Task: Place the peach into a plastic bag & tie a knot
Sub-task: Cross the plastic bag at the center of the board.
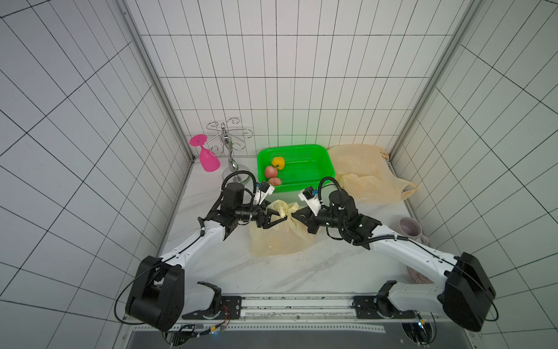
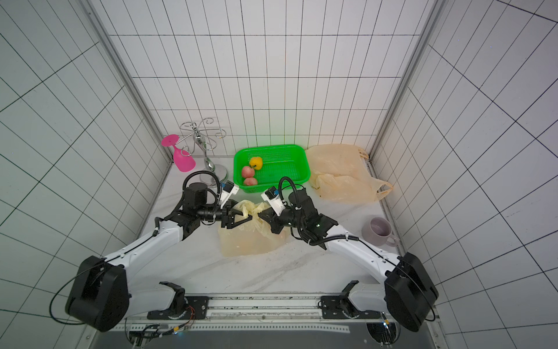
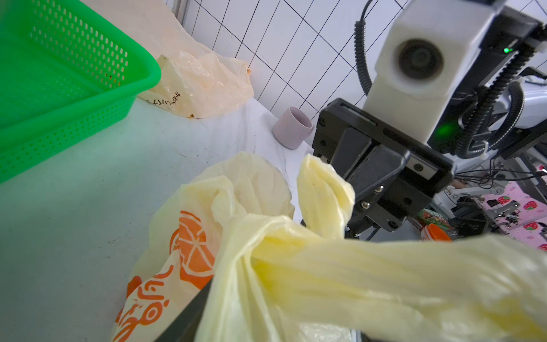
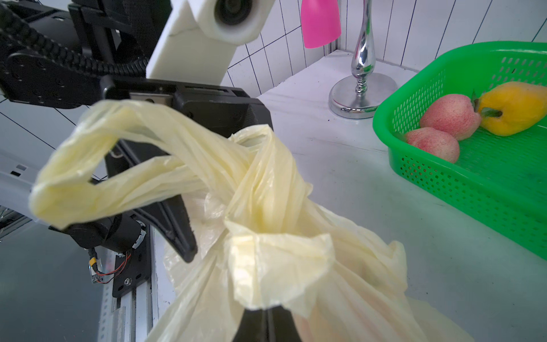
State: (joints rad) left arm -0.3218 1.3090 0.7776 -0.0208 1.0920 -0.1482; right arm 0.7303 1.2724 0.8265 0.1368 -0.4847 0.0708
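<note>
I read the table as a clock with 12 at the far wall. The plastic bag (image 1: pixel 277 241) sits at the centre. The peach (image 4: pixel 306 329) appears to be inside it, but I only see a pink tint through the film, so I can't be certain. Two spare peaches (image 1: pixel 272 176) lie in the green basket (image 1: pixel 320 157) at 12. The bag's handles are crossed once above its mouth. The right gripper (image 3: pixel 350 192), reaching in from 3, is clamped on the tip of one handle (image 3: pixel 322 189). The left gripper (image 1: pixel 279 218), reaching in from 9, has its jaws apart, and the other handle loop (image 4: pixel 103 165) is draped over one finger rather than pinched. I judge the knot is only half made. Next I would close the left jaws on that loop close to the crossing, then draw the two handles toward 9 and 3 together, low and evenly. That way the thin film cinches without tearing and the bag isn't dragged.
</note>
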